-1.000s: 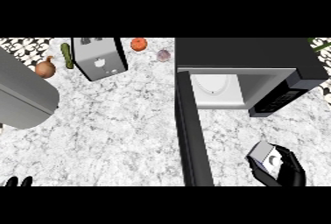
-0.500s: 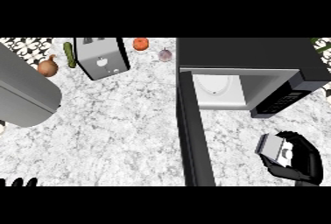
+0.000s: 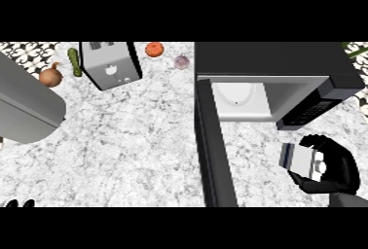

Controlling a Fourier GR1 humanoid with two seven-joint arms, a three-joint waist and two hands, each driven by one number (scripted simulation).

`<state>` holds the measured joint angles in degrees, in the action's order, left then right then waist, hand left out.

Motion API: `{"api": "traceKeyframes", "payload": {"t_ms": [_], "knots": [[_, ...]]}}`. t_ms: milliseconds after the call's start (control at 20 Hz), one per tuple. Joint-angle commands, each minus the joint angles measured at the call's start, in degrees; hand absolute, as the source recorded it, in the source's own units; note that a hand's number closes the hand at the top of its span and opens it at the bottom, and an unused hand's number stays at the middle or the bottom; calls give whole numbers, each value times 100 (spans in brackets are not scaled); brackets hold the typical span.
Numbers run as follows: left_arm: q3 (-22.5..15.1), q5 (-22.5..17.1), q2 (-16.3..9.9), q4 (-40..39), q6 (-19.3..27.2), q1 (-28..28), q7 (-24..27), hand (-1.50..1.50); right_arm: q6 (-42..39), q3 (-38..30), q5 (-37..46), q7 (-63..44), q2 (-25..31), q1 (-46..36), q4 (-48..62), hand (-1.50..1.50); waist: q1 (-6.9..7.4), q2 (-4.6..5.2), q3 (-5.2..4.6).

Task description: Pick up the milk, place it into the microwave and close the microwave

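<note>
The right hand (image 3: pixel 332 168) has its fingers curled round the milk (image 3: pixel 298 159) — the carton sits in its grasp in front of the open microwave (image 3: pixel 287 78), just right of the swung-out door (image 3: pixel 213 151). At the lower left edge only the fingertips of the left hand (image 3: pixel 19 203) show over the marble surface (image 3: pixel 129 141) — whether they are spread or closed, I cannot tell.
</note>
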<state>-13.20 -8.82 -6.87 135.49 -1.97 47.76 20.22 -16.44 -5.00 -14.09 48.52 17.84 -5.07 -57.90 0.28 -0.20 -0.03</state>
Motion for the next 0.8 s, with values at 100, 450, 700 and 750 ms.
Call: {"api": "traceKeyframes", "payload": {"t_ms": [100, 450, 700, 750], "knots": [[51, -74, 132, -352, -15, -103, 155, -150, 445, 433, 110, -878, -289, 247, -1694, 150, -49, -10, -7], [291, -297, -47, -167, -324, 281, 275, -150, 1187, 430, 611, -1664, -389, -534, -1649, 150, 61, 10, 1], [232, -130, 87, -360, -285, 94, 215, -150, 1507, 483, 922, -2256, -475, -1314, -1241, 150, 75, 16, 3], [541, -404, -58, -57, -305, 112, -16, -150, 1491, 423, 908, -2184, -545, -1481, -947, 150, 74, 20, 4]]}}
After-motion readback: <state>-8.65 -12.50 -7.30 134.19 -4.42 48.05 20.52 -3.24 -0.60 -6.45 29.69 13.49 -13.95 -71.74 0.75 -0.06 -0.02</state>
